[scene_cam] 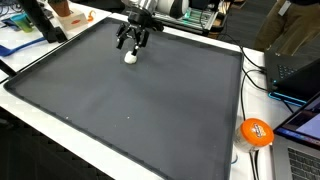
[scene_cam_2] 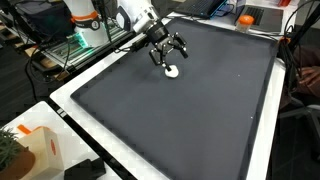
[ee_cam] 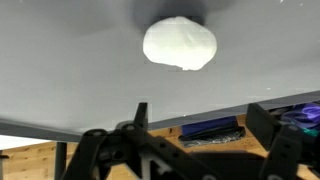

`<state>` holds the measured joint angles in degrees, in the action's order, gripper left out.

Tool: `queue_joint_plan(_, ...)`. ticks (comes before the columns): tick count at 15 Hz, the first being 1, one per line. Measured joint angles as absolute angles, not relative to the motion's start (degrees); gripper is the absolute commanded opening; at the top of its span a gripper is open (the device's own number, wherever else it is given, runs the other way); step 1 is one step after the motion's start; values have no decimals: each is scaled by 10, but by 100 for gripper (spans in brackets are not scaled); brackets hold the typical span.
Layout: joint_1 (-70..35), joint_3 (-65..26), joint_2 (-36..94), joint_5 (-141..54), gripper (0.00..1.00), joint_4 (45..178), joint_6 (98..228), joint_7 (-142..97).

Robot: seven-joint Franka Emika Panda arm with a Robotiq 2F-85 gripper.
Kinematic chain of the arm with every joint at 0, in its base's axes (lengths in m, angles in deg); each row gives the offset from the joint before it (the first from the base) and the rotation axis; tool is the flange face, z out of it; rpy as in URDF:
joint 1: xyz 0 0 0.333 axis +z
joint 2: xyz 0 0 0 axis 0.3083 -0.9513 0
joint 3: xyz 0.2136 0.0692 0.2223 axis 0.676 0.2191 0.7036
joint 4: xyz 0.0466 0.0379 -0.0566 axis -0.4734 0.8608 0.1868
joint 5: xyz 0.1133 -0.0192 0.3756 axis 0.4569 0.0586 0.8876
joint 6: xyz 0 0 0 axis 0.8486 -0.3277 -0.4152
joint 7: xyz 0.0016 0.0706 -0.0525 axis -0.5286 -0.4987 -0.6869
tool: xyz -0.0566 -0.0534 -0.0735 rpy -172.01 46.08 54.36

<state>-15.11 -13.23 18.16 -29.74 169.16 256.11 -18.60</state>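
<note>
A small white rounded lump (scene_cam: pixel 130 57) lies on the dark grey mat (scene_cam: pixel 150 110) near its far edge; it also shows as the white lump (scene_cam_2: pixel 172 72) and fills the upper middle of the wrist view as the white lump (ee_cam: pixel 179 44). My gripper (scene_cam: pixel 132 44) hangs just above it, jaws spread wide with nothing between them, also seen as the gripper (scene_cam_2: pixel 170 52). In the wrist view the dark fingers (ee_cam: pixel 140 118) stand far apart at the bottom of the picture, short of the lump.
An orange round object (scene_cam: pixel 256 132) lies off the mat by cables and a laptop (scene_cam: pixel 300 70). A white box (scene_cam_2: pixel 35 150) sits off the mat by its far left corner. A blue flat object (ee_cam: pixel 212 129) lies on the wooden tabletop beyond the mat's edge.
</note>
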Motion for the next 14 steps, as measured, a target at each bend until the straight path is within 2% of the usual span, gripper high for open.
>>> queue_joint_plan(10, -152, -132, 205, -300, 100, 1704, 2543, -193)
queue_joint_plan(14, -151, -132, 324, -301, 100, 1745, 2398, -198)
